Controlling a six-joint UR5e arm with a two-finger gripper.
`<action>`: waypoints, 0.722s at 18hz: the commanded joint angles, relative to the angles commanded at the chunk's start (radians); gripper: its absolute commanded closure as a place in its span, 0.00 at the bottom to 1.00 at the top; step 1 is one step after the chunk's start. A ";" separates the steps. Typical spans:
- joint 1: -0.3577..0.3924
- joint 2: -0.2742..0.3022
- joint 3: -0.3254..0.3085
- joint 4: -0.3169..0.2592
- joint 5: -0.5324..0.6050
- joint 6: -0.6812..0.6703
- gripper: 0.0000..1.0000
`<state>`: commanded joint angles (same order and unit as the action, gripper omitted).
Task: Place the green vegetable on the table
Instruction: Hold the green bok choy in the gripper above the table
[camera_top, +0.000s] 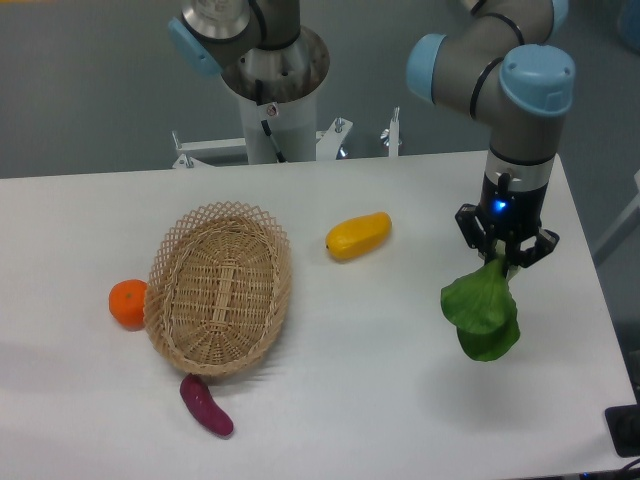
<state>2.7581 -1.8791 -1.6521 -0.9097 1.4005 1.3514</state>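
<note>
The green vegetable (482, 313) is hanging from my gripper (505, 262), clamped by its stem above the table (400, 400); lowering and releasing are pending.

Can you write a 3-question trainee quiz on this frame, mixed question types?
1. True or false: the green vegetable is lying inside the wicker basket.
2. Multiple choice: which item lies just left of the basket, against its rim? A) the yellow vegetable B) the orange C) the purple sweet potato
3. Short answer: what does the gripper hold, and over which part of the table?

Key
1. False. It hangs from the jaws, leaves down, far right of the basket, which is empty.
2. B.
3. The green vegetable, gripped at its stem end, over the right side of the table.
</note>
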 joint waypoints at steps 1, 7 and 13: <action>0.000 0.002 0.000 0.000 0.000 0.000 0.75; -0.005 0.000 -0.008 0.002 0.002 0.000 0.75; -0.012 -0.011 -0.018 0.003 0.003 -0.034 0.75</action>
<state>2.7459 -1.8898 -1.6705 -0.9066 1.4036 1.3178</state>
